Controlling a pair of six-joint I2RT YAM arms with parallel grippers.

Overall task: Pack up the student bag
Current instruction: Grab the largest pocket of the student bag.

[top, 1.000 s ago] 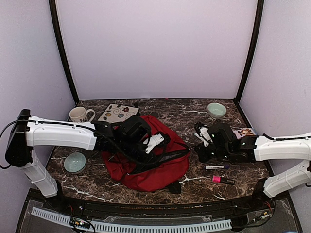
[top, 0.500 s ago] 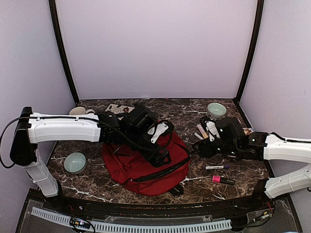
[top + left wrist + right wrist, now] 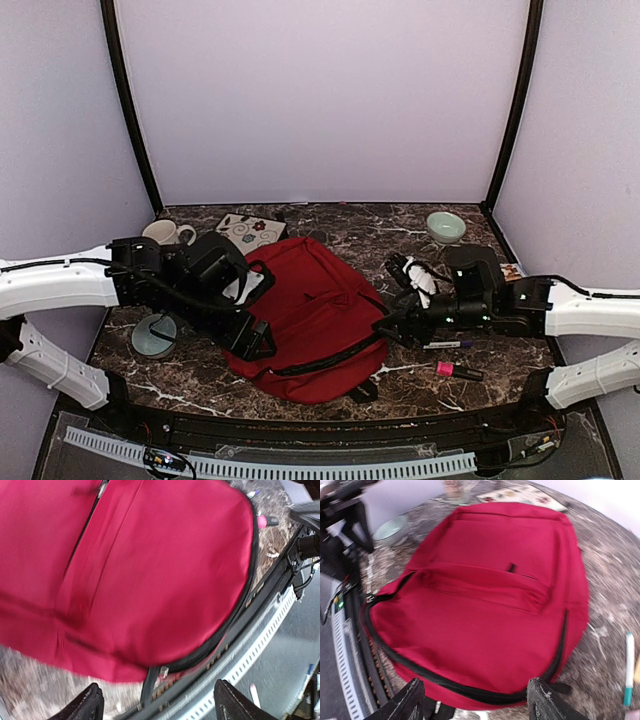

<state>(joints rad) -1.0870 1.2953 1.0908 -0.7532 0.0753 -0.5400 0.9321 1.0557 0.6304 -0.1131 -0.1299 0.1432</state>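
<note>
The backpack [image 3: 315, 315] lies flat on the table [image 3: 370, 225], front pocket up, between the two grippers; the left gripper [image 3: 159, 705] is spread wide and empty, the bag's zip edge just ahead of its jaws; the right gripper [image 3: 476, 700] is likewise wide apart with nothing in it, the bag's near edge directly before its jaws and a pen [image 3: 628, 666] off to one side of them. The main zip looks already undone, so the step in hand seems to be opening the bag; next, one gripper should probably pin the fabric while the other takes the edge of the mouth, a small target needing careful aim.
</note>
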